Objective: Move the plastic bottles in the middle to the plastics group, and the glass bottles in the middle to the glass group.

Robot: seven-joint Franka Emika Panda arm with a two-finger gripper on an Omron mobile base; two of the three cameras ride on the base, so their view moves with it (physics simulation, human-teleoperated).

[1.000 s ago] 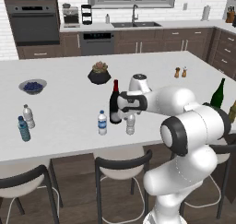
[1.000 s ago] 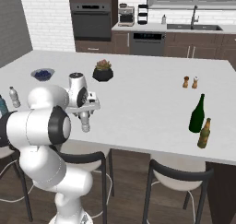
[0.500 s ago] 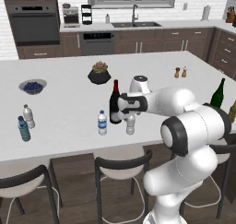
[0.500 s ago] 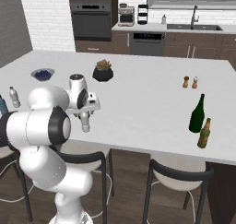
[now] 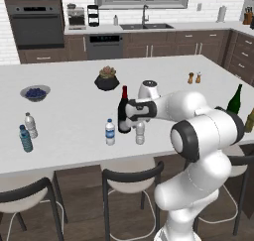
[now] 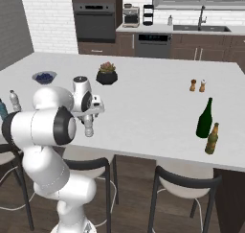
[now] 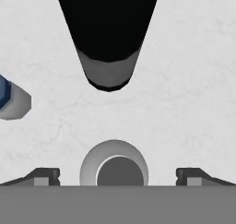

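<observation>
Gripper (image 7: 118, 174) spread wide, empty, directly above plain water bottle (image 7: 114, 165); dark wine bottle (image 7: 108, 38) just beyond on counter (image 7: 184, 103).

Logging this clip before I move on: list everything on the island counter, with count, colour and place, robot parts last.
Dark wine bottle: one, near-black, red neck, centre.
Blue-label water bottle: one, clear, centre front.
Plain water bottle: one, greyish, under the tool.
Plastics pair: two, clear and blue-tinted, left edge.
Green wine bottle: one, right side.
Amber bottle: one, beside the green one.
Potted plant: one, dark pot, rear centre.
Bowl: one, blue contents, rear left.
Shakers: two, rear right.
Tool: open, above the plain bottle's cap.
</observation>
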